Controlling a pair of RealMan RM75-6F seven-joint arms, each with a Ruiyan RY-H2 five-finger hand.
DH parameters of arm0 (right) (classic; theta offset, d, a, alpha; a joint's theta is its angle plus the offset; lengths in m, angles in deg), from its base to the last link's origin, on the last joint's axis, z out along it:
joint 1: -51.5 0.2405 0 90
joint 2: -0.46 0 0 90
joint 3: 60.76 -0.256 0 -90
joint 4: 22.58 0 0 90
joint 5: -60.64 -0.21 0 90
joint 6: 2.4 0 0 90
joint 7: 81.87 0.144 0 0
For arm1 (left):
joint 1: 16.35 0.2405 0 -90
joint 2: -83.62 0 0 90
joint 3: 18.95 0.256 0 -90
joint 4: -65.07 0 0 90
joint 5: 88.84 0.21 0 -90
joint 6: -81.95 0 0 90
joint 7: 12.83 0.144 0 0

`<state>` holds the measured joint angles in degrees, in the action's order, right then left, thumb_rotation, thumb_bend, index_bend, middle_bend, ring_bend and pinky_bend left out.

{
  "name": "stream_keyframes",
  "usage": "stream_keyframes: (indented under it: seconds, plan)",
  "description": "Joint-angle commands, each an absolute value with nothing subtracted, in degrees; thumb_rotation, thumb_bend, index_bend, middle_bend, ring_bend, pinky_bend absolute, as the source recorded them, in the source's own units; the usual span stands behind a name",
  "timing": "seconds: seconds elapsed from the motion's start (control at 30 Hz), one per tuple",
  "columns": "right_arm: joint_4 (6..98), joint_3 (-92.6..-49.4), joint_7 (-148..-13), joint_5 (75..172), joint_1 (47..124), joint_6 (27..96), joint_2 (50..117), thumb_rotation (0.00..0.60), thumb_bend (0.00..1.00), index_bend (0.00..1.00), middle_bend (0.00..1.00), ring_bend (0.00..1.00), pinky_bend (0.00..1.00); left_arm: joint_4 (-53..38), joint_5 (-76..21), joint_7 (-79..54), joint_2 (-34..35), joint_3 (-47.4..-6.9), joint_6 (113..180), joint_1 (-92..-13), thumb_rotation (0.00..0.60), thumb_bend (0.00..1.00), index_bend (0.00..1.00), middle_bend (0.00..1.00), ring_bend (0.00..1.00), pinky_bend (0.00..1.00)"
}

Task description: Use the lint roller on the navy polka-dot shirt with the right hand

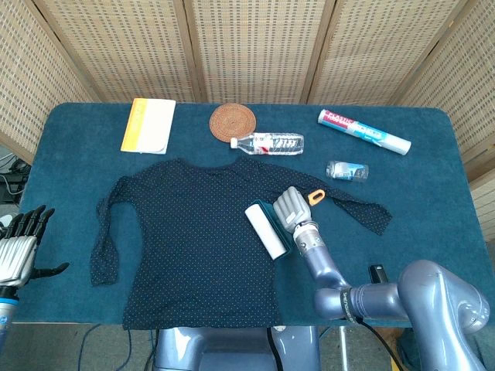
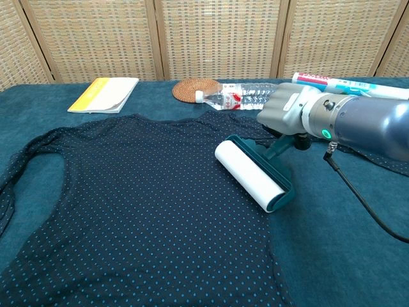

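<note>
From the head view, my right hand (image 1: 292, 207) is wrapped around the handle of the lint roller (image 1: 267, 229), and the white roll lies on the right edge of the shirt (image 1: 193, 232), close to where the side seam meets the blue table (image 1: 433, 193). My worry is that the roll runs off the cloth onto the felt-like table cover: it would pick up fluff there and do nothing for the shirt. The sticky sheet could also drag the thin fabric and bunch it, since nothing pins the shirt down. My left hand (image 1: 19, 247) hangs off the table's left edge, fingers spread, holding nothing, so it gives no help. The shirt lies flat, front up, sleeves spread, in the middle of the table. Behind it sit a notebook (image 1: 148, 124), a round coaster (image 1: 233, 120) and a water bottle (image 1: 267, 143).

From the chest view, the right hand (image 2: 289, 112) is opening around the teal handle, and the lint roller (image 2: 251, 174) lies slanted with its far end near the shirt's (image 2: 128, 204) edge. The shirt is navy with small light dots, mostly smooth, with some ripples at the left sleeve. The cable trailing from my wrist could snag if I sweep wide. The left hand does not show here.
</note>
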<state>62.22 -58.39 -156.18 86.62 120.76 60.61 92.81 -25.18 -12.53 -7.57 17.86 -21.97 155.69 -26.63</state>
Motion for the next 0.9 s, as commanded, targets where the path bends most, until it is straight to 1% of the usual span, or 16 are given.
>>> stream_keyframes:
  seconds: [0.03, 0.17, 0.23, 0.3, 0.37, 0.47, 0.5, 0.53, 0.57, 0.6, 0.63, 0.67, 0.7, 0.73, 0.8, 0.9]
  plan:
    - [64.01, -58.83, -154.57, 89.18, 119.67, 62.47, 91.79, 0.6, 0.0, 0.0, 1.0, 1.0, 1.0, -25.26, -12.35, -7.82, 18.0, -21.91, 155.74, -26.61, 0.6, 0.0, 0.0, 0.0, 0.0, 0.0]
    - [67.69, -58.83, -152.01, 92.67, 117.74, 65.37, 89.03, 0.6, 0.0, 0.0, 1.0, 1.0, 1.0, -25.5, -11.84, -8.51, 18.28, -21.82, 156.08, -26.48, 0.6, 0.0, 0.0, 0.0, 0.0, 0.0]
    - [71.69, -58.47, -147.61, 96.49, 114.85, 68.65, 85.41, 0.6, 0.0, 0.0, 1.0, 1.0, 1.0, -25.78, -11.01, -9.28, 18.61, -21.67, 156.79, -26.21, 0.6, 0.0, 0.0, 0.0, 0.0, 0.0]
    - [74.11, -57.35, -143.11, 101.47, 112.3, 70.28, 82.46, 0.6, 0.0, 0.0, 1.0, 1.0, 1.0, -25.8, -10.17, -10.1, 18.82, -21.5, 157.4, -26.0, 0.6, 0.0, 0.0, 0.0, 0.0, 0.0]
    - [75.09, -55.71, -134.4, 109.81, 108.15, 72.52, 78.95, 0.6, 0.0, 0.0, 1.0, 1.0, 1.0, -25.73, -8.75, -11.34, 18.98, -21.32, 158.48, -25.72, 0.6, 0.0, 0.0, 0.0, 0.0, 0.0]
    - [72.79, -53.53, -122.04, 121.11, 102.97, 75.93, 76.54, 0.6, 0.0, 0.0, 0.99, 1.0, 1.0, -25.59, -7.4, -12.43, 19.14, -21.04, 159.45, -25.43, 0.6, 0.0, 0.0, 0.0, 0.0, 0.0]
    - [71.53, -52.99, -118.4, 124.14, 101.3, 77.36, 76.2, 0.6, 0.0, 0.0, 0.97, 0.99, 1.0, -25.58, -7.05, -12.71, 19.19, -20.94, 159.7, -25.34, 0.6, 0.0, 0.0, 0.0, 0.0, 0.0]
    - [70.31, -52.42, -114.87, 126.78, 99.47, 79.01, 75.94, 0.6, 0.0, 0.0, 0.93, 0.96, 0.97, -25.58, -6.68, -12.98, 19.26, -20.81, 159.96, -25.22, 0.6, 0.0, 0.0, 0.0, 0.0, 0.0]
    - [69.27, -51.82, -111.69, 128.9, 97.66, 80.49, 75.71, 0.6, 0.0, 0.0, 0.89, 0.93, 0.93, -25.57, -6.36, -13.26, 19.35, -20.72, 160.27, -25.08, 0.6, 0.0, 0.0, 0.0, 0.0, 0.0]
    - [68.56, -51.11, -108.81, 130.4, 95.5, 82.2, 75.38, 0.6, 0.0, 0.0, 0.8, 0.83, 0.81, -25.64, -6.08, -13.56, 19.44, -20.65, 160.67, -24.9, 0.6, 0.0, 0.0, 0.0, 0.0, 0.0]
    - [67.99, -50.61, -106.87, 131.41, 93.79, 83.31, 75.14, 0.6, 0.0, 0.0, 0.66, 0.68, 0.62, -25.68, -5.88, -13.79, 19.53, -20.6, 160.99, -24.74, 0.6, 0.0, 0.0, 0.0, 0.0, 0.0]
    - [67.98, -50.23, -104.77, 131.44, 91.71, 84.4, 74.86, 0.6, 0.0, 0.0, 0.55, 0.56, 0.49, -25.78, -5.62, -14.0, 19.63, -20.51, 161.38, -24.54, 0.6, 0.0, 0.0, 0.0, 0.0, 0.0]
    - [68.09, -50.05, -102.86, 131.78, 90.07, 85.21, 74.7, 0.6, 0.0, 0.0, 0.36, 0.33, 0.28, -25.85, -5.32, -14.14, 19.71, -20.4, 161.75, -24.35, 0.6, 0.0, 0.0, 0.0, 0.0, 0.0]
    - [68.3, -49.99, -101.28, 131.93, 89.12, 85.42, 74.59, 0.6, 0.0, 0.0, 0.18, 0.14, 0.13, -25.9, -5.14, -14.18, 19.75, -20.36, 161.96, -24.27, 0.6, 0.0, 0.0, 0.0, 0.0, 0.0]
    - [68.46, -49.65, -96.48, 131.94, 86.02, 86.03, 73.94, 0.6, 0.0, 0.0, 0.02, 0.0, 0.0, -26.11, -4.47, -14.05, 19.68, -20.3, 162.97, -23.94, 0.6, 0.0, 0.0, 0.0, 0.0, 0.0]
    - [66.98, -49.51, -93.69, 132.82, 82.0, 87.58, 73.89, 0.6, 0.0, 0.0, 0.0, 0.0, 0.0, -25.97, -3.24, -13.38, 19.05, -19.96, 164.63, -23.27, 0.6, 0.0, 0.0, 0.0, 0.0, 0.0]
